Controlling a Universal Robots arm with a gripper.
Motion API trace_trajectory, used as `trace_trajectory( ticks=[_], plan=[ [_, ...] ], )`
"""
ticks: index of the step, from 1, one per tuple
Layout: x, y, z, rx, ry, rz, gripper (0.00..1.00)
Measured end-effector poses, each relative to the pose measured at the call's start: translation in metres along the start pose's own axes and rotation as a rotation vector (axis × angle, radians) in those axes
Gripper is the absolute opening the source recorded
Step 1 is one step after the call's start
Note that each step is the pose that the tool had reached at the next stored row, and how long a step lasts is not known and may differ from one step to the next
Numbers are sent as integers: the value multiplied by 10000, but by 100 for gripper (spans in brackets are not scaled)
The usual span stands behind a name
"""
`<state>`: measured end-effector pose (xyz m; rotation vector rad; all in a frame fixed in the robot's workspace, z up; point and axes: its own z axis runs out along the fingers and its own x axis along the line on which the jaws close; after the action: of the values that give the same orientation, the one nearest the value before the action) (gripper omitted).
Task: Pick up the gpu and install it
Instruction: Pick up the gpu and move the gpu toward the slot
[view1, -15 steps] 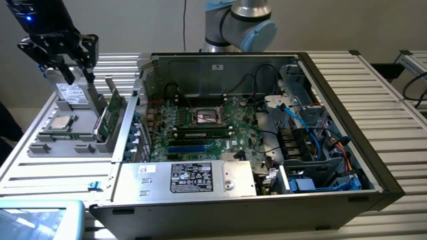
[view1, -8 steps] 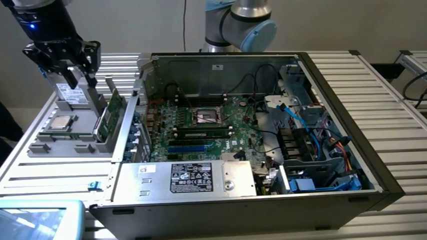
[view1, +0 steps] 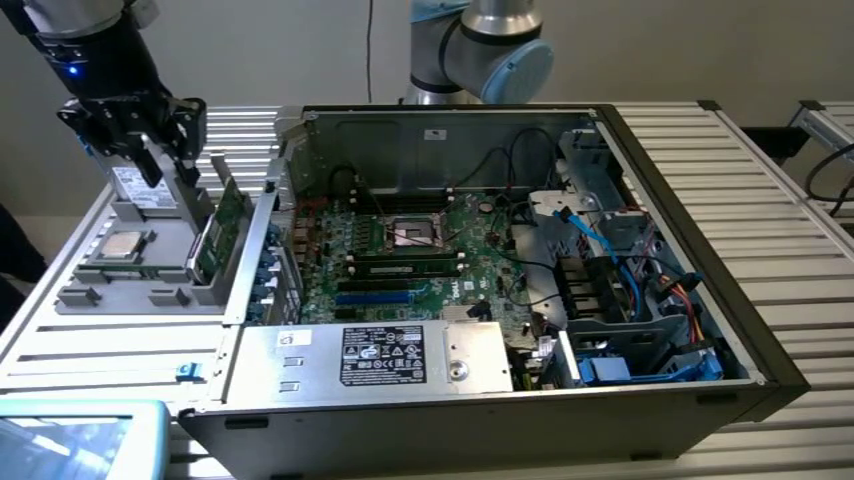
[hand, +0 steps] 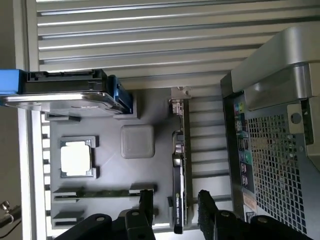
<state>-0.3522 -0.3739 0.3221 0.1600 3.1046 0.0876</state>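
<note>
- Green and black, the gpu (view1: 224, 228) stands on its long edge in a slot of the grey holder tray (view1: 134, 283). The tray sits on the slatted metal bench (view1: 747, 150) just beside the open computer case (view1: 427, 135), so the card is outside the case.
- From the wrist view the gpu (hand: 179, 165) is seen edge-on, with its silver bracket at the end away from the gripper (hand: 175, 194).
- The jaws stand wide apart, one on each side of the card's near end. Tray (hand: 150, 170) shows in the gap on both sides, and they have hold of nothing.
- In the exterior view the gripper (view1: 140, 150) hangs over the tray at the exterior view's left.
- The tray also carries a square processor (hand: 76, 157), a hard drive (hand: 65, 92) on edge and a thin memory stick (hand: 95, 192).
- Inside the case lies the motherboard (view1: 400, 250), with the silver power supply (view1: 387, 355) near the front.
</note>
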Motion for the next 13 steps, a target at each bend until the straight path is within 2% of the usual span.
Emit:
trace_trajectory(
  ticks=[8,13],
  plan=[
    [3,-8,144,-2,1,-87,49],
    [-16,-11,226,-8,-17,-205,49]
  ],
)
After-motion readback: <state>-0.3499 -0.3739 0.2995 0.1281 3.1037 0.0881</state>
